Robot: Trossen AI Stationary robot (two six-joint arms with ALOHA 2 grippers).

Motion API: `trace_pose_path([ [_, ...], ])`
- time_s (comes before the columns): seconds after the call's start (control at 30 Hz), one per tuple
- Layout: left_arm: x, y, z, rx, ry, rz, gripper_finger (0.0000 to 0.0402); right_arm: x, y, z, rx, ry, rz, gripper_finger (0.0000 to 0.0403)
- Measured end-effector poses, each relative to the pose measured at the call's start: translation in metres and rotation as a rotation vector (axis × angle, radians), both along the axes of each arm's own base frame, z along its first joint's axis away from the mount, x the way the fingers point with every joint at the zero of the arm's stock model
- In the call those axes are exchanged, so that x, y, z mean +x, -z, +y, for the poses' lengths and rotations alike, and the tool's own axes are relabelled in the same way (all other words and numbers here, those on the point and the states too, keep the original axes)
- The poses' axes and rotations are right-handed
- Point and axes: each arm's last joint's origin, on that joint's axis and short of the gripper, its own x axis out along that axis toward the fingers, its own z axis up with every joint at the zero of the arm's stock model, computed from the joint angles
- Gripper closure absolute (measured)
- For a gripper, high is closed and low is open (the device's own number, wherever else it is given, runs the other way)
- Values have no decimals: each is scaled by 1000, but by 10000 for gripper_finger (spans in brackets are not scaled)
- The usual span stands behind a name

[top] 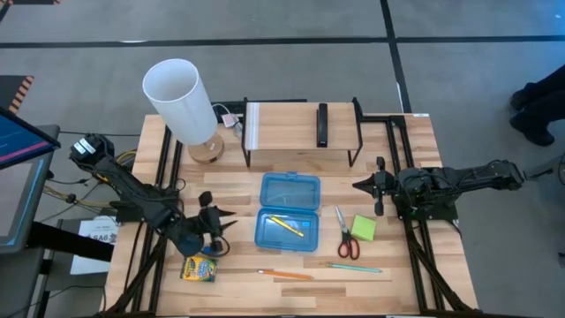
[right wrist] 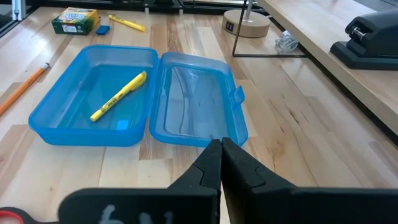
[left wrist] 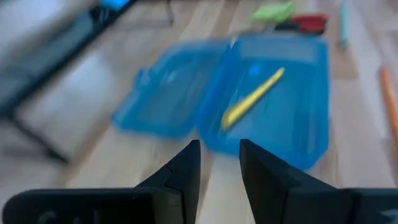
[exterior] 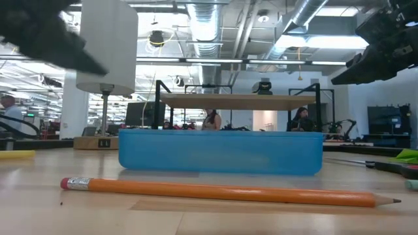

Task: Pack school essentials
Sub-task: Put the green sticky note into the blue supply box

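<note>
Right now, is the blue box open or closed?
Open. The blue box lies flat with its lid folded back beside it on the table, and a yellow pen rests inside the tray.

No legible text, number or brand in any view, printed lid of the yellow-green cardboard crayon box (right wrist: 75,19) too small to read, white paper sheet (top: 93,237) beside the table bearing unreadable dark marks

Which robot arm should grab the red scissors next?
Probably the right. Its end effector, shut and empty, sits close beside the red-handled metal scissors. The left end effector is across the open blue translucent plastic case, nearer the yellow-green cardboard crayon box.
</note>
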Motion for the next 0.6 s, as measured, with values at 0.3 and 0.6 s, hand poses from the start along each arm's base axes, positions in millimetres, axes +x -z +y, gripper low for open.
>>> trace_pose_path([
  [0.3, 34, -21, 20, 18, 287, -72, 331, 0, 0, 0, 0, 0, 1, 376],
  [0.6, 51, -25, 51, -25, 444, -118, 377, 0, 0, 0, 0, 0, 1, 375],
])
